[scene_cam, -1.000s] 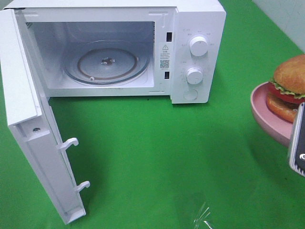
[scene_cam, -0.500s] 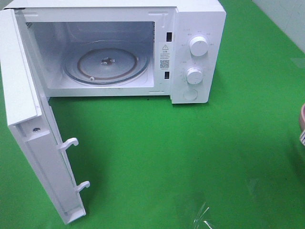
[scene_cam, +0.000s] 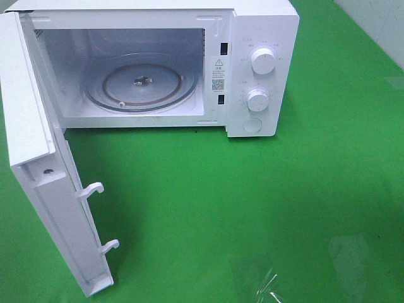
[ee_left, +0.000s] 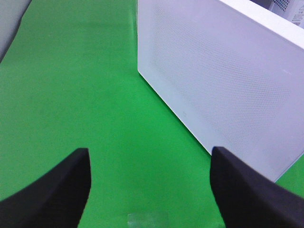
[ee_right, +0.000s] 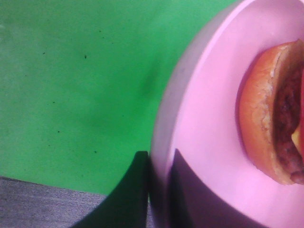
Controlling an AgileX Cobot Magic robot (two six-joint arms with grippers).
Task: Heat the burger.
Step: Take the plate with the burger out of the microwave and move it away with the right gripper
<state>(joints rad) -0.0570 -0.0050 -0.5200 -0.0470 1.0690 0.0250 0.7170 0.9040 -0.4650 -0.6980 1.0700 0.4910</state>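
Burger (ee_right: 273, 114) rides the pink plate (ee_right: 209, 142) pinched by the right pincer (ee_right: 159, 190); left pincer (ee_left: 149, 166) gapes.

A staged robot test bench rather than a real kitchen: a plain green cloth (scene_cam: 252, 208) covers the whole worktop, a lone white microwave (scene_cam: 262, 69) stands on it beside the left gripper (ee_left: 149, 185), and no counters or cupboards surround them.

Burger (ee_right: 266, 137), golden-brown bun with a dark patty layer showing, only partly in frame in the right wrist view. Resting on the pink plate (ee_right: 204, 128), set in from its rim. Out of sight in the high view.
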